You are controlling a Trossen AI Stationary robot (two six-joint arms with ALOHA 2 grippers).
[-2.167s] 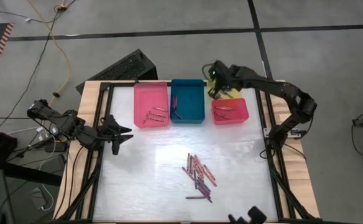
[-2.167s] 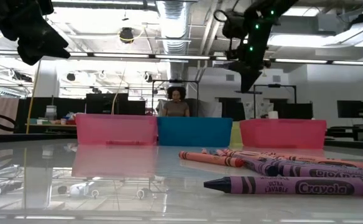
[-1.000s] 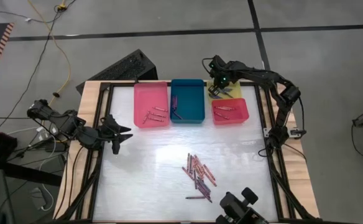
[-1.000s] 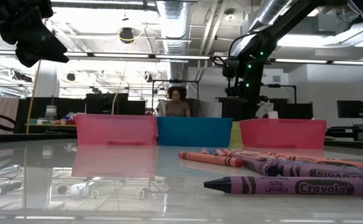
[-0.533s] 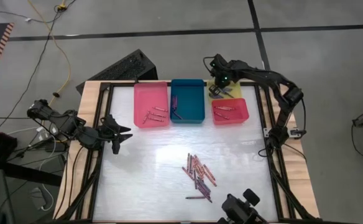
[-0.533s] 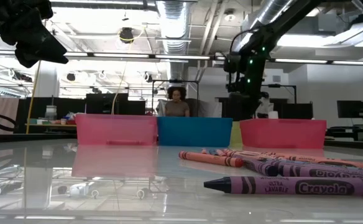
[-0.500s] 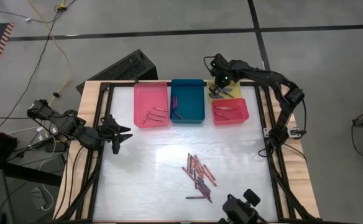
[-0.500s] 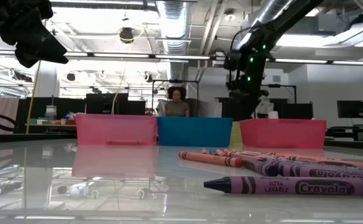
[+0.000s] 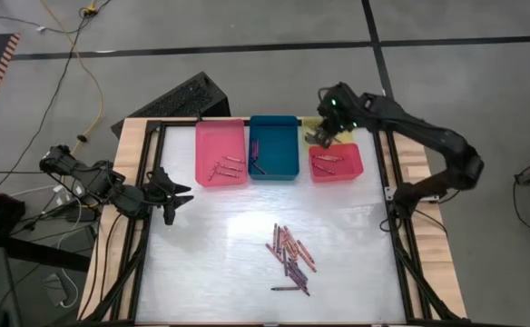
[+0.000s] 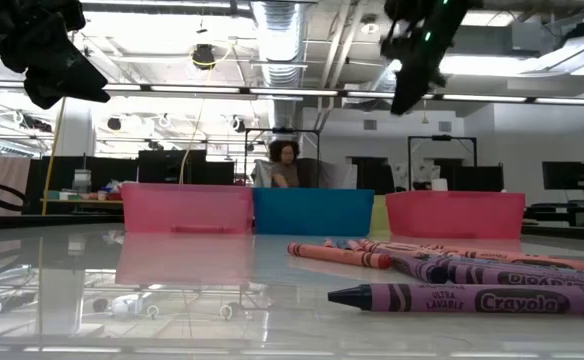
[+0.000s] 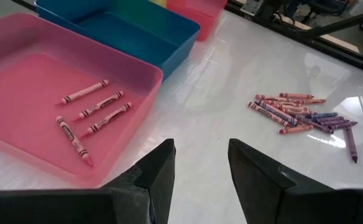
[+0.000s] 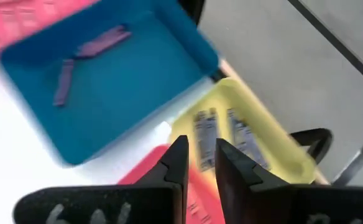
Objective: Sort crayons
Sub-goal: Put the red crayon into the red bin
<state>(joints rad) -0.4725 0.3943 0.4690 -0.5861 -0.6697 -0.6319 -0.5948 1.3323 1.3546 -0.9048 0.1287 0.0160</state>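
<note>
While our right gripper [image 12: 199,163] hangs above the yellow tray [image 12: 265,140], jaws slightly parted and empty, grey crayons [image 12: 222,130] lie in that tray. Our left gripper [image 11: 200,163] waits well away from it, jaws open.

The high view looks straight down on the whole desk [image 9: 247,227]. The low view sits at desk height, facing the teal tray [image 10: 312,212]. Each wrist view also shows that teal tray [image 11: 132,34], a landmark all four share.
</note>
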